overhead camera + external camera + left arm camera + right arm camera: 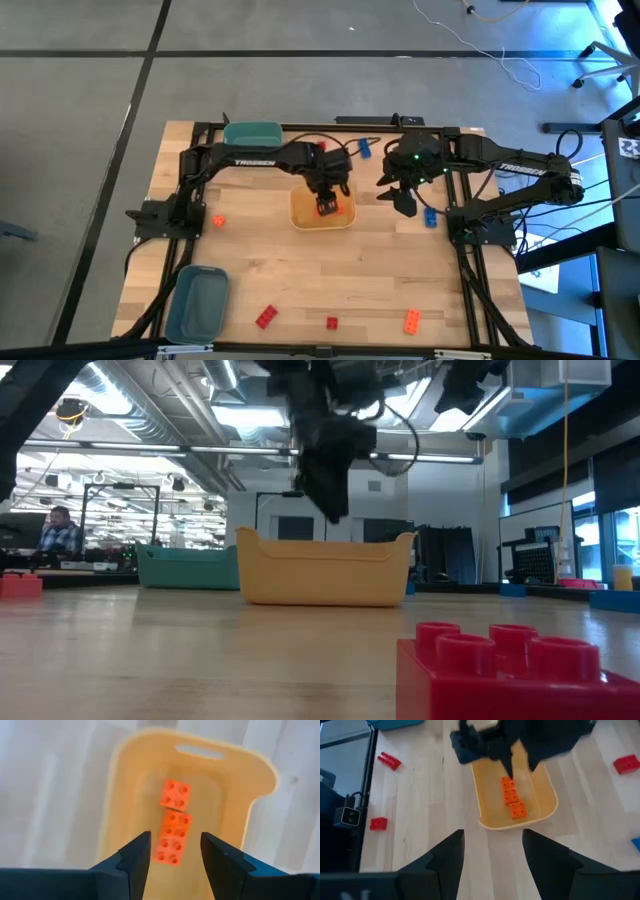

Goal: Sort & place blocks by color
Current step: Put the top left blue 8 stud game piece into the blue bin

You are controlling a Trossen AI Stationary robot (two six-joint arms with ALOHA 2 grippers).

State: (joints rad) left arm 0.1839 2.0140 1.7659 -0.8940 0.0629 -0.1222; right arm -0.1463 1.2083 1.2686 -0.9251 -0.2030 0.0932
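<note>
My left gripper (328,198) (172,839) hangs open over the yellow-orange bin (300,216) at the table's middle, pointing down. Its fingers stand on either side of an oblong orange block (173,838) without touching it. That block lies on the bin's floor, end to end with a square orange block (175,795). In the right wrist view the orange blocks (512,797) form a row in the bin (485,807). My right gripper (400,196) (492,837) hovers open just right of the bin. In the low view my left gripper (326,475) hangs above the bin (325,570).
Loose blocks lie on the table: orange (218,220) at the left, red (266,317), red (332,322) and orange (412,320) along the near edge, blue (430,216) under the right arm, blue (365,148) at the far side. Teal bin (252,133) stands far-left, blue bin (195,300) near-left.
</note>
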